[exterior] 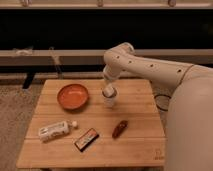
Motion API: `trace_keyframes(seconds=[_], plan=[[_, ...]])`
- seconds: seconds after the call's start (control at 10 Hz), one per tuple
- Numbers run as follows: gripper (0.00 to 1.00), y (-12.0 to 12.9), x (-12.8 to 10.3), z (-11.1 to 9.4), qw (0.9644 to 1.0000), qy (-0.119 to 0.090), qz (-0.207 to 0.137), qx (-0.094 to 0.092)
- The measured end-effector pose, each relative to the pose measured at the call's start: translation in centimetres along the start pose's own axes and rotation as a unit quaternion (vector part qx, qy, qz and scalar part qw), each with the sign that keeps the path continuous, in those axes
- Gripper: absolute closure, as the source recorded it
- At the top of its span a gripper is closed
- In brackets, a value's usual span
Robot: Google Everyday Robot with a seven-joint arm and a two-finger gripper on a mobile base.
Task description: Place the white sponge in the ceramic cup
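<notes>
- Gripper: positioned directly over the ceramic cup, above its mouth, with the arm reaching in from the right and bending down at the wrist.
- Gripper state: cannot be determined; the fingers cannot be made out at the tip.
- White sponge: visible at the cup mouth, below the gripper tip. It is nowhere on the open table top, so it is judged to be already within the cup.
- Ceramic cup: upright, near the middle of the wooden table, just right of the orange bowl and apart from it.
- Other items: a white tube at front left, a small dark packet near front centre, a brown oval object in front of the cup. All are well clear of the gripper.
- Step in hand, as judged: the placing stage, with the gripper above the cup mouth.
- Next move calls for: a straight vertical lift so the light cup is not tipped or dragged.
</notes>
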Motion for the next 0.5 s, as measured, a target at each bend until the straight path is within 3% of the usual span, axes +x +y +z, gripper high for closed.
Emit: trace_keyframes(seconds=[0.2, 0.4, 0.5], plan=[[0.2, -0.4, -0.2, -1.5, 0.9999, -0.004, -0.004, 0.01], [0.2, -0.7, -0.9, -4.7, 0.9995, -0.006, -0.016, 0.026], [0.2, -0.9, -1.1, -6.6, 0.9987, -0.005, -0.028, 0.043]])
